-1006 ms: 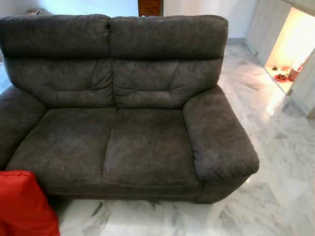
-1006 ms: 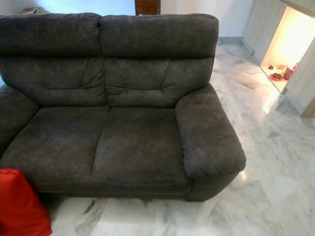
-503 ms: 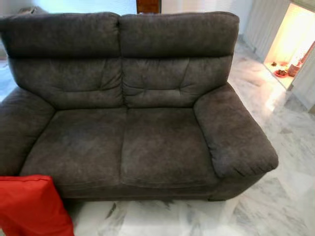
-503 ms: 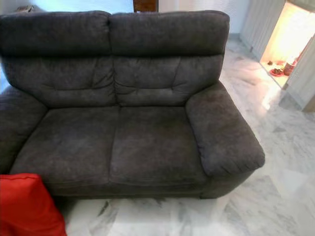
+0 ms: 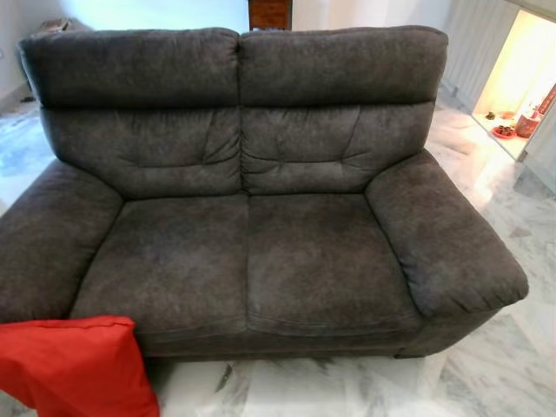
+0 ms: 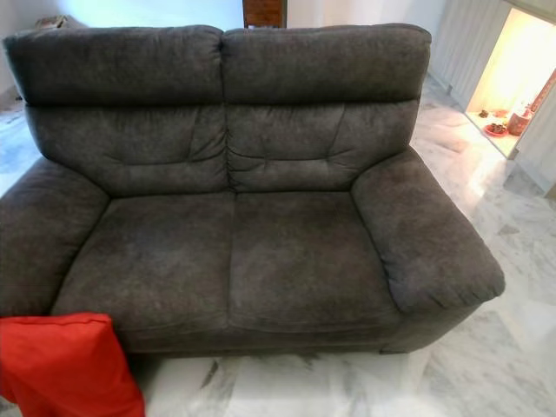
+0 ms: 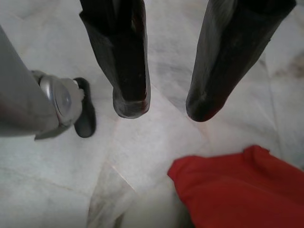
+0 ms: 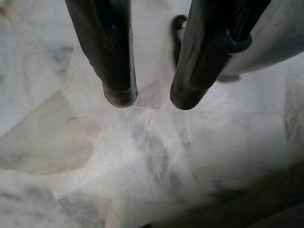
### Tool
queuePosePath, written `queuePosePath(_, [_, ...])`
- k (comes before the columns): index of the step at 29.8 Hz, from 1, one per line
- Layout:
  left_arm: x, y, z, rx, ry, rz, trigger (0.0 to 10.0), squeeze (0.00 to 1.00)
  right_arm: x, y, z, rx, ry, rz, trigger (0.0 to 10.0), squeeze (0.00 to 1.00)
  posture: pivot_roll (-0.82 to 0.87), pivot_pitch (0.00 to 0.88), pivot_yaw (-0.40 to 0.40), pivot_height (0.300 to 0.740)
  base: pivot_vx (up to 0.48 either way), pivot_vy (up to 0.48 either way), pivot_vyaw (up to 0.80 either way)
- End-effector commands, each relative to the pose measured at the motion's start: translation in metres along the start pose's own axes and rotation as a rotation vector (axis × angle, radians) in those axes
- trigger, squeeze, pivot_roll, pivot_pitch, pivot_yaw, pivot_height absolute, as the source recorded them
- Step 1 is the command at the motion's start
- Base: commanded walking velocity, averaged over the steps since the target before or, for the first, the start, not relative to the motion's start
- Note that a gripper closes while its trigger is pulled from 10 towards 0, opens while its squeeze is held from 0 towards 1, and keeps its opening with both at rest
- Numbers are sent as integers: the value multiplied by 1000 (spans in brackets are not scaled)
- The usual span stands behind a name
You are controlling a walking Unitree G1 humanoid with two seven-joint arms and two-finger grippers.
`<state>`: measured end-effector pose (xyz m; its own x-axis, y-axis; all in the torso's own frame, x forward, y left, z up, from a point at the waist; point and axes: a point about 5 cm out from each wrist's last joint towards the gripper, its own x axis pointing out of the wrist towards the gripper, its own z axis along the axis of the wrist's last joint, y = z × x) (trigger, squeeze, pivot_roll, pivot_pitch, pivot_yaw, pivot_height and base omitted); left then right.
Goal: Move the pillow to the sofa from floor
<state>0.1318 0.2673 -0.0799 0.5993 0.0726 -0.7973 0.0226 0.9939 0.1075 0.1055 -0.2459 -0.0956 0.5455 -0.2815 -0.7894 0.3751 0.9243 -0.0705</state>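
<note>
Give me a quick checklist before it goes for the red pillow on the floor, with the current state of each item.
1. Red pillow located: ok, on the marble floor at the sofa's front left corner.
2. Sofa seat free for the pillow: ok, nothing lies on the cushions.
3. Left hand open: ok, fingers apart above the floor, pillow just beyond them.
4. Right hand empty: ok, fingers apart over bare floor.
5. Pillow gripped: not ok, neither hand touches it.
6. Whole pillow in sight: cannot tell, the picture's edge cuts it off.
</note>
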Motion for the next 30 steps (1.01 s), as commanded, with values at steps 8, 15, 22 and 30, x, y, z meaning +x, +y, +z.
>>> queuePosePath(8, [-1,-1,-5,9,21,-9,10000,0,-2,0,-4,7,11,-1,10000,0,-46,63,70,740,0,361,0])
queuePosePath(15, [0,-1,-3,-1,16,-3,10000,0,-1,2,-4,16,8,4,10000,0,-40,76,69,740,0,364,0])
queuePosePath(22, [0,-1,-2,-6,17,1,10000,0,-1,2,-5,18,13,6,10000,0,-40,84,66,740,0,362,0])
queuePosePath(30, [1,-3,-2,-14,15,-1,10000,0,-1,1,-4,15,15,6,10000,0,-45,83,60,740,0,360,0])
